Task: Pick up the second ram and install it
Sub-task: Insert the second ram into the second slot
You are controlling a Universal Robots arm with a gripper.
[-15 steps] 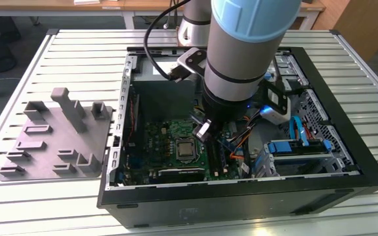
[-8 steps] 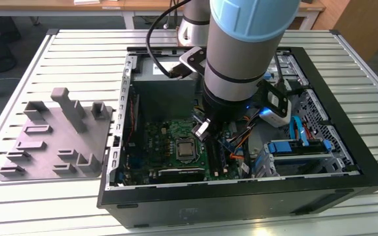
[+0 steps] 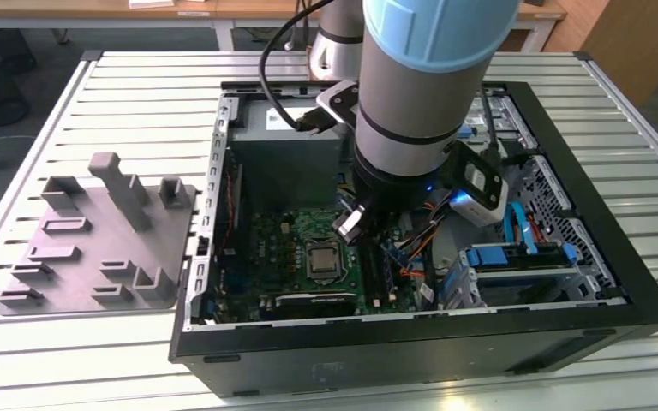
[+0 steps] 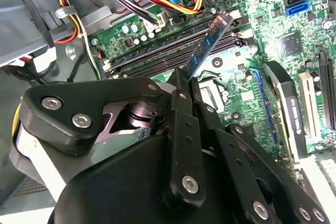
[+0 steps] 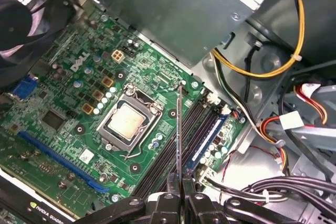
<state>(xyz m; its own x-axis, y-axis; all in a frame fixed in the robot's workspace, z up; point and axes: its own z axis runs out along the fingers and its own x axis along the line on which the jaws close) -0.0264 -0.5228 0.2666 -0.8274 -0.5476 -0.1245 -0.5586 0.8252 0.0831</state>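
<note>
Pinching the second ram (image 4: 207, 45) between the fingers (image 4: 179, 103), poised over the memory slots (image 5: 195, 127) inside the computer case (image 3: 421, 334) on the bench (image 3: 134, 77); apparently not yet seated.

Arm (image 3: 427, 77) upright, claw (image 5: 178, 183) pinched tight

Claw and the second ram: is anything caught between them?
Nothing. In both wrist views the claw pinches the second ram directly, with its fingers against the stick's two faces.
</note>
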